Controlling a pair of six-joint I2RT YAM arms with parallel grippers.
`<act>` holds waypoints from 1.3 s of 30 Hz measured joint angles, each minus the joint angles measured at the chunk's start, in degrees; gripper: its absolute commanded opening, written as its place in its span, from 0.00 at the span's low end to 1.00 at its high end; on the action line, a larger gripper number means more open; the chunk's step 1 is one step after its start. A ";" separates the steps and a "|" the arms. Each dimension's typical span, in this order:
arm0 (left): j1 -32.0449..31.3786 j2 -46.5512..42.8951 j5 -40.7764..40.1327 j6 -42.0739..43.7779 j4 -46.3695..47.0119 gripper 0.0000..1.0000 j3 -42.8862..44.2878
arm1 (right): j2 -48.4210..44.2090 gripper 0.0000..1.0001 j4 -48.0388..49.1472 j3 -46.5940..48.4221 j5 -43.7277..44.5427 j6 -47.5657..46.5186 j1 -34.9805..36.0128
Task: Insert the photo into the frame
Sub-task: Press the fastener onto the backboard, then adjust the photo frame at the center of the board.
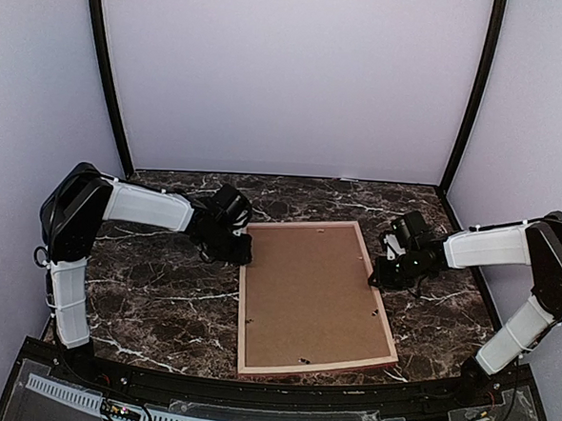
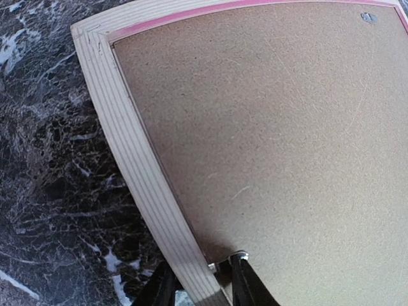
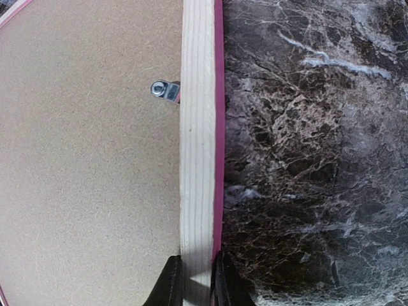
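Right hand (image 3: 196,271) clamps frame (image 3: 197,159), pale rail pink-edged, brown backing (image 3: 89,178) up; left hand (image 2: 203,274) straddles it, grip unclear.

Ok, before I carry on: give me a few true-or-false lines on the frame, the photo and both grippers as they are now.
1. The frame lies back-up on the table, with the brown backing board showing. True.
2. The photo lies on the table beside the frame. False: no photo shows in any view.
3. The right gripper has a finger on each side of the frame's right rail. True.
4. The left gripper hangs over the middle of the backing board. False: it is at the frame's left rail, a finger on either side of it.
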 measured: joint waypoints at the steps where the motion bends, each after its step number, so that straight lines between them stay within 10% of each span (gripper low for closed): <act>1: 0.04 -0.04 0.04 -0.13 0.13 0.32 -0.11 | 0.00 0.15 0.00 0.00 -0.02 0.00 0.00; 9: 0.13 -0.24 2.01 -0.31 0.52 0.55 -0.61 | 0.02 0.15 0.00 0.00 -0.02 -0.02 0.00; 26: 1.07 -2.43 3.74 3.21 -3.58 0.72 0.22 | 2.27 0.10 -3.23 3.56 0.26 -3.43 -0.24; 39: 7.13 -4.92 3.45 14.51 -5.11 0.79 6.78 | 14.86 0.25 -4.61 17.97 -6.08 -17.05 0.96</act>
